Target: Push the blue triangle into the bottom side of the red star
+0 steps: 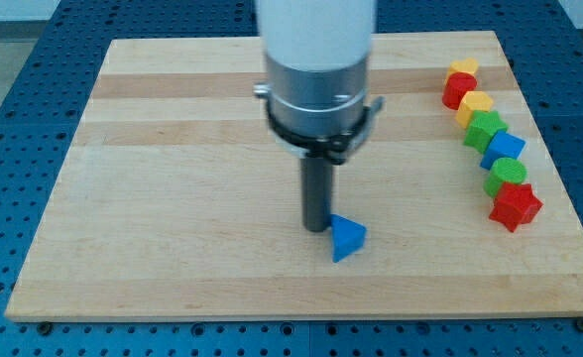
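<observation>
"One rod, no claw on it at all, so nothing opens, shuts or grips. Where does it end?"

"My tip [318,229] is down on the wooden board [173,198], touching or just beside the blue triangle [347,239] at that block's left edge as the view has it. I cannot tell whether they actually meet; the rod's dark shaft hides the seam."

"And the red star?"

"The red star [515,206] sits well apart, near the board's right edge, at the bottom of a curved row of blocks. Going up that row: a green block [507,175], a blue block [503,149], another green block [485,129], a yellow block [476,104], a red block [459,90] and a yellow block [462,67] at the top. They touch or overlap one another, so most shapes are hard to make out."

"What is the surface like?"

"Pale wood in long planks with slightly differing tones. It lies on a blue table [14,149] dotted with a grid of small holes. Bolts or feet show along the board's bottom edge."

"Anything cut off?"

"The arm [316,50] itself: a white cylinder over a grey metal collar, running out of the view's top. It also covers part of the board's far edge. Beyond the table the room is a blurred pale strip."
</observation>
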{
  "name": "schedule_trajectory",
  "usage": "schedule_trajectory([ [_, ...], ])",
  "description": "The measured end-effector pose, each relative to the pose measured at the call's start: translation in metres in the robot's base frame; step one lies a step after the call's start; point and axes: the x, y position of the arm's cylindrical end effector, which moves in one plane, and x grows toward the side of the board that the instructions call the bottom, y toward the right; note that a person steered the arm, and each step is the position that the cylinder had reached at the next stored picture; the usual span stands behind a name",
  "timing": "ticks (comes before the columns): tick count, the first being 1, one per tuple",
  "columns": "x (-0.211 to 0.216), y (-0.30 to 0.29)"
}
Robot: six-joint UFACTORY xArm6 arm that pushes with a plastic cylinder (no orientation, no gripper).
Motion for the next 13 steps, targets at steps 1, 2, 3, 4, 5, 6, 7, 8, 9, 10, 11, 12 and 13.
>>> schedule_trajectory([
  [1, 0.006, 0.043],
  [2, -0.003, 0.033],
  [3, -0.012, -0.009],
  [4, -0.003, -0.052],
  [5, 0.022, -0.061],
  [6, 0.033, -0.039],
  [7, 0.033, 0.015],
  [8, 0.033, 0.074],
  [9, 0.033, 0.118],
  [10, 0.033, 0.149],
  [11, 0.038, 0.144],
  [12, 0.064, 0.132],
  [13, 0.083, 0.134],
])
